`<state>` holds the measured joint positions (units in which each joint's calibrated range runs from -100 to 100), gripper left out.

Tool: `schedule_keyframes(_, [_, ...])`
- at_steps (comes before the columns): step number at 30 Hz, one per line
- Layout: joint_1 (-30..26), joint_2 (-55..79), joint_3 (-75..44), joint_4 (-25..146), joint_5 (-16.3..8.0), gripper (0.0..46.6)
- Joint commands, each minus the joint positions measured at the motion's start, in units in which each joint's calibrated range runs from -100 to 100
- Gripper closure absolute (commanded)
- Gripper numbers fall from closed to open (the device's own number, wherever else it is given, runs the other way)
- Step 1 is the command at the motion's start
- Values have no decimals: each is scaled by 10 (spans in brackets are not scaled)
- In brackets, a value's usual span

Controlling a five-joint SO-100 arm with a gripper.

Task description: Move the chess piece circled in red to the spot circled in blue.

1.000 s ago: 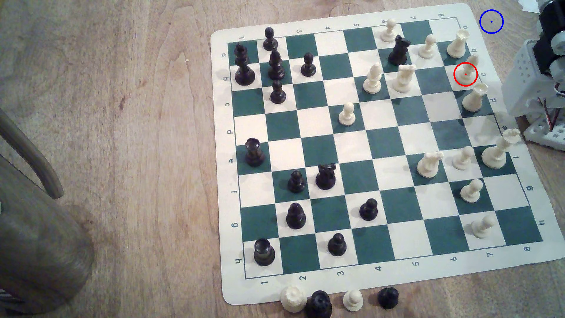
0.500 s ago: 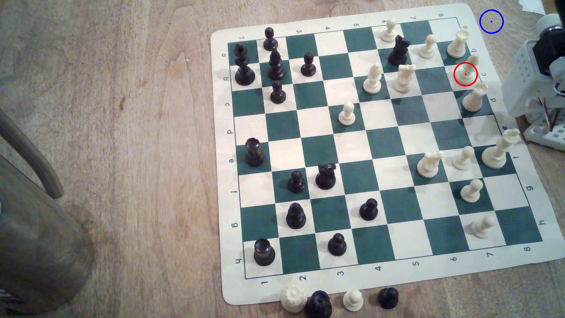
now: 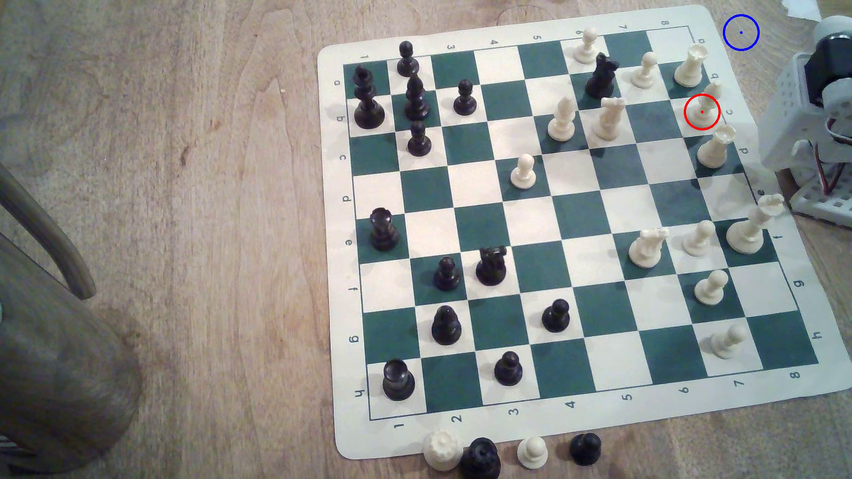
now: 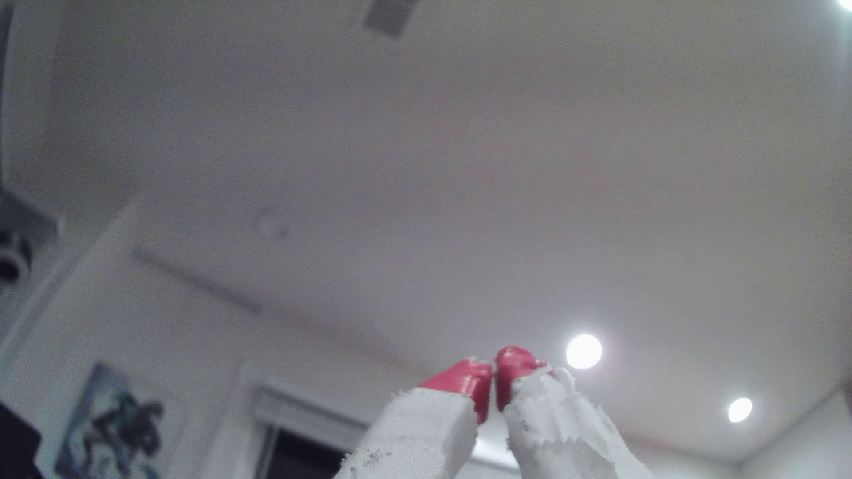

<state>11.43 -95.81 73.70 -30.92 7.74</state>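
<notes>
Bishop (image 3: pixel 704 107), slim, cream-white, upright

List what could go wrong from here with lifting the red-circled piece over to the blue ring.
1. The circled bishop stands between a cream rook and another tall cream piece; the hand could topple either.
2. The hand points at the ceiling, tips together, so it must swing down and open first.
3. The blue ring lies near the arm's base.

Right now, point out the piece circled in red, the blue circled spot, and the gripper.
chess piece circled in red (image 3: pixel 705 107): exterior view, on its body.
spot circled in blue (image 3: pixel 741 32): exterior view, centre dot.
gripper (image 4: pixel 493 374): wrist view, between red fingertips.
</notes>
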Motion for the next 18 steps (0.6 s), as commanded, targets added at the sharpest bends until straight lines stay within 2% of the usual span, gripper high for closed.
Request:
schedule_keyframes(1, [35,1,-42,110,0,464])
schedule_keyframes(4, [70,1,-67,214,-14,464])
schedule_keyframes(12, [155,-1,-117,447,-15,464])
schedule_keyframes(17, [166,-1,-124,529,-18,415])
schedule_keyframes(18, [166,-1,-128,550,-27,403])
